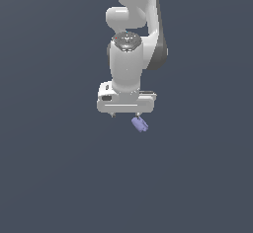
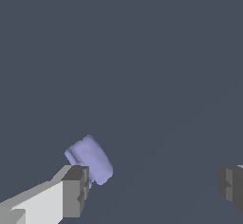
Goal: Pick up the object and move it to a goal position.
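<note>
Plain dark slate-grey ground fills both views, with no edge, marking or goal marker visible; whether it is a tabletop cannot be confirmed.

Arm: white, seen from above in the exterior view, wrist pointing down. Tool sits low beneath the wrist flange.

Tool state: spread wide. In the wrist view the two grey pads stand far apart, one beside the block and the other at the far edge of the picture. Nothing is gripped between them.

Task item: small lavender-blue block, at roughly 4 o'clock from the tool's centre in the exterior view. In the wrist view the block lies just beside, possibly touching, one pad, on its outer end and not centred in the gap. It appears tilted.

Handling judgement: stubby, rigid-looking, very small, so likely light and easily knocked aside by a pad. Edges look rounded, so a shallow pinch may slip. Best hold is across its two broader faces, at mid-body, once the tool is recentred over it.

Risk: closing from the present offset would probably push the block, not capture it.
</note>
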`<act>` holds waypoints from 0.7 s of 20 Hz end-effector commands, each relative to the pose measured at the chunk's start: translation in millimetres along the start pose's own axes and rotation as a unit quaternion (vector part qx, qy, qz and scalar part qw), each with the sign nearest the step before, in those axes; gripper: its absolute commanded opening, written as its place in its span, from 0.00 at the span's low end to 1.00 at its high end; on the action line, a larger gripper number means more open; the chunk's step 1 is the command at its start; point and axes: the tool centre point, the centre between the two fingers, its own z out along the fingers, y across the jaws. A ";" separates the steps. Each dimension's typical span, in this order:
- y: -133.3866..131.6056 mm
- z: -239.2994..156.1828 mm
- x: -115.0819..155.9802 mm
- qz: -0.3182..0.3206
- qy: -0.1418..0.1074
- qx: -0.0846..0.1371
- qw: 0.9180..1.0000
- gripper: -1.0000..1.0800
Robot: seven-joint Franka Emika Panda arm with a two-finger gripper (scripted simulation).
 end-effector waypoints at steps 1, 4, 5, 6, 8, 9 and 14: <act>0.0 0.0 0.0 0.000 0.000 0.000 1.000 0.96; -2.2 0.3 0.2 -0.002 0.000 0.003 1.000 0.96; -3.8 0.6 0.3 -0.003 0.000 0.005 1.000 0.96; -6.0 1.0 0.5 -0.005 -0.001 0.008 1.000 0.96; -10.0 1.7 0.7 -0.008 -0.001 0.013 1.000 0.96; -11.3 2.0 0.7 -0.009 -0.001 0.015 1.000 0.96; -11.4 1.8 0.9 -0.009 -0.001 0.015 1.000 0.96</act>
